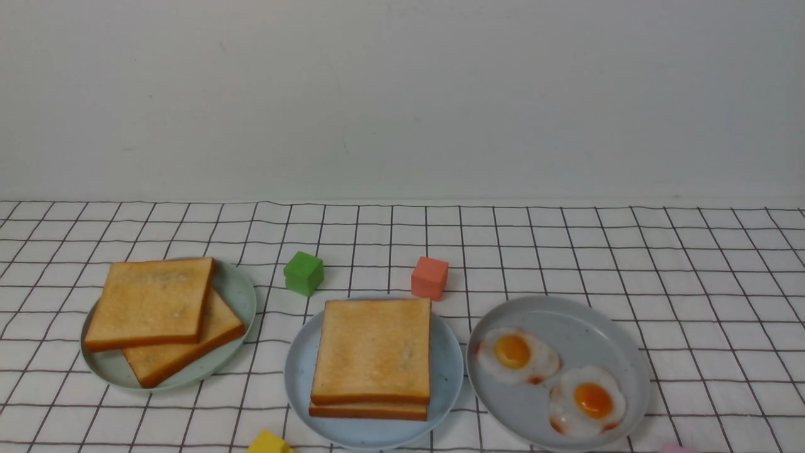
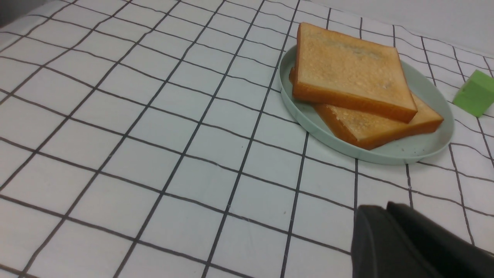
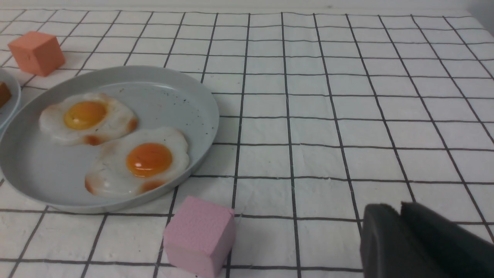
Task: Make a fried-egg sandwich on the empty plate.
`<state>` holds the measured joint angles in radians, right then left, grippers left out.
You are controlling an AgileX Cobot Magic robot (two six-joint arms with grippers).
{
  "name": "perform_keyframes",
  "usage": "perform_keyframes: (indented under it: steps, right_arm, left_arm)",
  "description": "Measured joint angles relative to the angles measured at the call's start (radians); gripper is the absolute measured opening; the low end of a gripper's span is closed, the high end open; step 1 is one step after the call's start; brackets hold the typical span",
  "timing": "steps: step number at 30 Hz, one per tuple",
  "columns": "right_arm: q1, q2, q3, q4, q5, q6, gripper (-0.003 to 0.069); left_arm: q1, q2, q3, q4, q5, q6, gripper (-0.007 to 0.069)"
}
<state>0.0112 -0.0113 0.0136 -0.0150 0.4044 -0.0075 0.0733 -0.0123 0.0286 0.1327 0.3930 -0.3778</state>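
— Starting with the left gripper: any gap at the tips?

— Hardly any to speak of. Seen only in the left wrist view, as two dark fingers lying side by side with just a thin seam between. Closed on nothing, touching nothing, hanging over bare checked cloth near the pale green plate.

— And on that plate?

— Two loose toast slices, overlapped and skewed, with the green cube just past the rim.

— Now the right gripper?

— Much the same in the right wrist view: fingertips drawn together, clamped on nothing, clear of everything. Hovering over open cloth, near the pink cube and a little further from the grey plate with its two fried eggs.

— Neither visible from the front?

— No, both out of that view.

— Where to find the sandwich?

— On the light blue plate, in the middle between the green and grey plates. Two square slices stacked almost flush, top one golden. Cannot tell what lies between them; only crust edges showing at the near side.

— Anything else nearby?

— An orange cube just behind the blue plate, and a yellow cube cut off at the near edge.
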Motion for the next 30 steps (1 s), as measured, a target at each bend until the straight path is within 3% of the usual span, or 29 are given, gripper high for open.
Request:
perform_keyframes:
  steps: [30]
  right_arm:
    - [0.000,0.000,0.001,-0.003,-0.007,0.000,0.0127]
  left_arm:
    - [0.000,0.000,0.000,0.000,0.000,0.000,0.0077]
